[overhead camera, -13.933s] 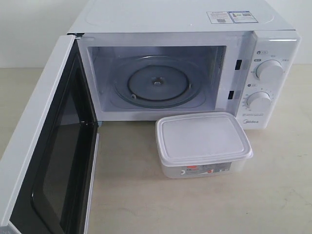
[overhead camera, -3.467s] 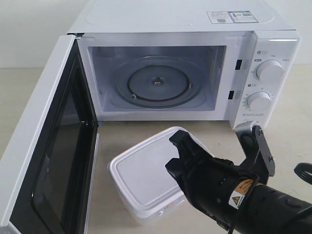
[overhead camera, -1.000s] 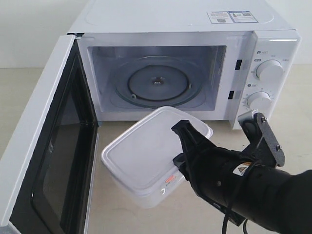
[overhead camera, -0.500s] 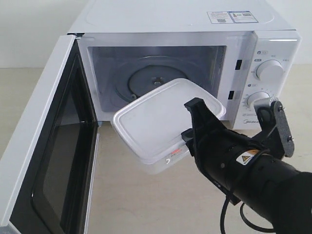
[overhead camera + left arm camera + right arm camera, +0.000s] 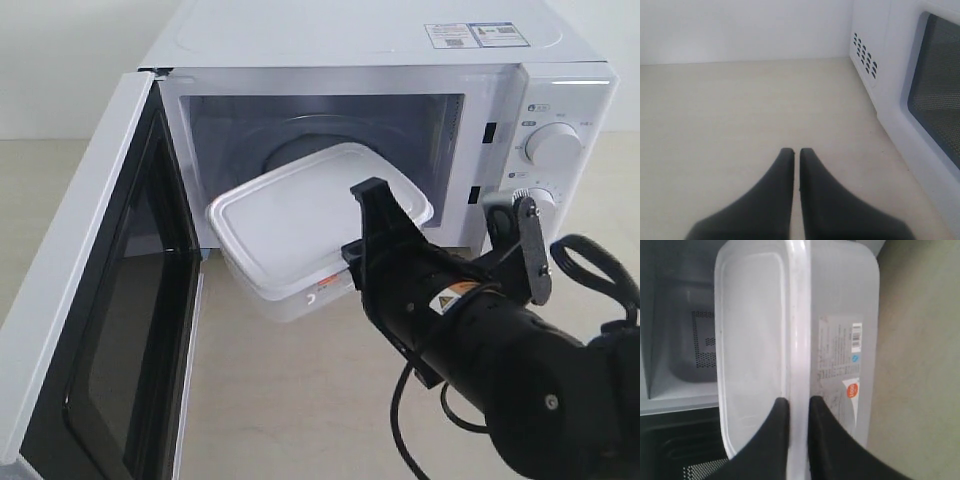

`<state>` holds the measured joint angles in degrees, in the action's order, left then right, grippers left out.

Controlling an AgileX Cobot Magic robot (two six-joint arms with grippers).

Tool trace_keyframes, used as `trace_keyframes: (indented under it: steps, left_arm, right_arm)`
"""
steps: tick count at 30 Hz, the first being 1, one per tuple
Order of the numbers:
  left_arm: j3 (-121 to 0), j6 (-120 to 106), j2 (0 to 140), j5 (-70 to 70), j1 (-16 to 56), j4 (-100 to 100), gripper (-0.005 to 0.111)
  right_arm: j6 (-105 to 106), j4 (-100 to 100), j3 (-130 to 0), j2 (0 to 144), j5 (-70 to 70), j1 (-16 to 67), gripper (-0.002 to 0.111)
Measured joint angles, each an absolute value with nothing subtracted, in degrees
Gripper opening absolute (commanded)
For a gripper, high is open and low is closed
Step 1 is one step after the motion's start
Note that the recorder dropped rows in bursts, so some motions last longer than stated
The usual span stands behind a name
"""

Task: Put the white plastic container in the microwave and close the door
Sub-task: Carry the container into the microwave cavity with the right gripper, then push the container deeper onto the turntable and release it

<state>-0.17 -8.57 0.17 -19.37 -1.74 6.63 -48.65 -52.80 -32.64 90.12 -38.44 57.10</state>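
Observation:
The white plastic container (image 5: 300, 225) hangs tilted at the mouth of the microwave (image 5: 350, 45), its far end inside the cavity and hiding most of the glass turntable. My right gripper (image 5: 352, 262) is shut on the rim of its lid at the near right side; the right wrist view shows the fingers (image 5: 777, 440) pinching that rim on the container (image 5: 835, 315). The door (image 5: 95, 300) stands wide open on the left. My left gripper (image 5: 796, 152) hovers shut over bare table beside the door's outer face (image 5: 935, 115), holding nothing.
Two round dials (image 5: 553, 145) sit on the microwave's right panel, close behind my right arm. Beige tabletop (image 5: 300, 400) stretches in front of the microwave. The open door's edge juts toward the front left.
My right gripper has carried the container up and leftward into the microwave opening; its far end is now inside the cavity. The door has not moved.

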Motion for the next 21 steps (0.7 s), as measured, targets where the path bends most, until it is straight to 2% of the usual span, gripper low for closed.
trace_keyframes:
  steps: [21]
  left_arm:
    - [-0.17, -8.57, 0.17, -19.37, -1.74, 6.63, 0.004]
  right_arm:
    - [-52.50, -50.06, -48.91, 104.27, -37.21, 47.60, 0.000]
